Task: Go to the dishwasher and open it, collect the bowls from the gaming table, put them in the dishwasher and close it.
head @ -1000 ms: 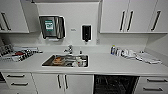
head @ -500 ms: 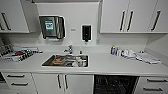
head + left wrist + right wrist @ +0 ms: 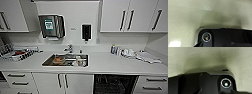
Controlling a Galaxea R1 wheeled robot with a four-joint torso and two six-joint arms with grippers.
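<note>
Dishwasher [image 3: 113, 84] sits under the counter [image 3: 105, 65], right of the sink [image 3: 65, 60], its dark racked interior showing. I judge its door stiff and heavy, best gripped along the edge. My claws' state I cannot tell.

Steel sink [image 3: 50, 60], smooth white counter [image 3: 112, 66], speckled floor [image 3: 186, 16].

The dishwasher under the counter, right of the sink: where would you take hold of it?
The dishwasher already shows its dark racked inside, and the door and any handle lie below the head view's edge. I'd guess: grip the door's free edge, coming from the front.
</note>
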